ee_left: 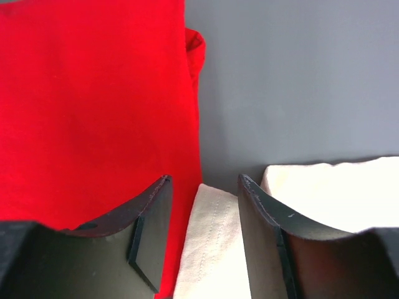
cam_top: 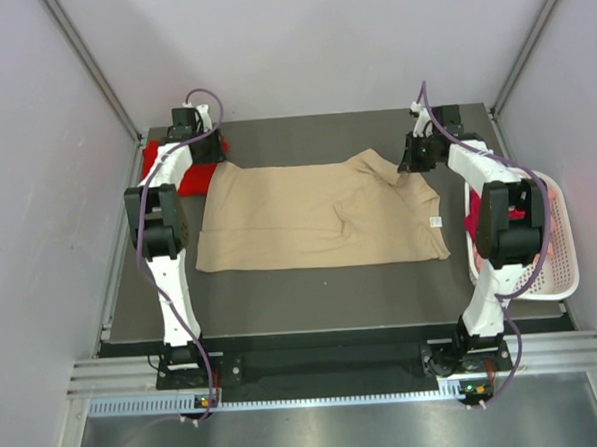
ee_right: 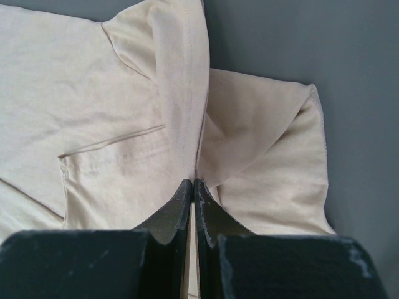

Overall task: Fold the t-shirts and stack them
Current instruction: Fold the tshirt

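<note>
Across the middle of the dark grey worktop (cam_top: 332,292) lies the tan t-shirt (cam_top: 318,217), a soft, plain, short-sleeved cloth garment. It is spread mostly flat, with its long axis running left to right. Its far right part is bunched and raised from the surface.

At the far left corner of the worktop lies the red t-shirt (cam_top: 198,177), a bright red cloth garment. It sits just beside the far left corner of the tan t-shirt.

The left tool (ee_left: 204,180) is positioned over this corner. Its fingers stand apart, ungripped, and a narrow strip of tan cloth shows between them. Red cloth fills the area to the left of the fingers.

The right tool (ee_right: 193,182) is positioned at the far right part of the tan t-shirt. Its fingers are pressed together, and a raised fold of tan cloth runs straight into the tips, where it is pinched.

At the right edge of the worktop stands a white slotted plastic basket (cam_top: 561,270). Red and pink cloth (cam_top: 474,219) shows inside it, partly hidden by the right arm.
</note>
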Available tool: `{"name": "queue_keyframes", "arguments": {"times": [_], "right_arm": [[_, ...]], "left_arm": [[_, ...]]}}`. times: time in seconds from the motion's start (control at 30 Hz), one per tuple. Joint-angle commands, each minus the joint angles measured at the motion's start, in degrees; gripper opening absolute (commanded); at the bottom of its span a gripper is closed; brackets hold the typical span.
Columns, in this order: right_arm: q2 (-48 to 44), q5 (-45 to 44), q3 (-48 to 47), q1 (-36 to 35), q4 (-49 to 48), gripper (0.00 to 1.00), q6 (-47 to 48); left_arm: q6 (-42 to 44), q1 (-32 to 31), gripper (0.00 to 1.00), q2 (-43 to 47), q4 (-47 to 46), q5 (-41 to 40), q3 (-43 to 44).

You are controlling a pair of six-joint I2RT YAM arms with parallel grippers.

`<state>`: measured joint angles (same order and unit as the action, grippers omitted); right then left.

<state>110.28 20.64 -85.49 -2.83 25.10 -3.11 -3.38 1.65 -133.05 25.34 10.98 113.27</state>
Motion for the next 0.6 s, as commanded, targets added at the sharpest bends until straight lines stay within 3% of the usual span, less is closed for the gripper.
{"name": "queue_keyframes", "arguments": {"times": [0.0,0.57], "right_arm": [[-2.9,-0.2,-0.7,-0.4,-1.7,0.00,1.0],[-3.3,-0.9,-1.0,-0.4,-1.1,0.00,1.6]], "left_arm": [[-0.5,-0.4,0.50,-0.5,-1.4,1.4,2.3],[-1.4,-1.2,0.44,-0.7,-1.6,0.0,1.2]]}}
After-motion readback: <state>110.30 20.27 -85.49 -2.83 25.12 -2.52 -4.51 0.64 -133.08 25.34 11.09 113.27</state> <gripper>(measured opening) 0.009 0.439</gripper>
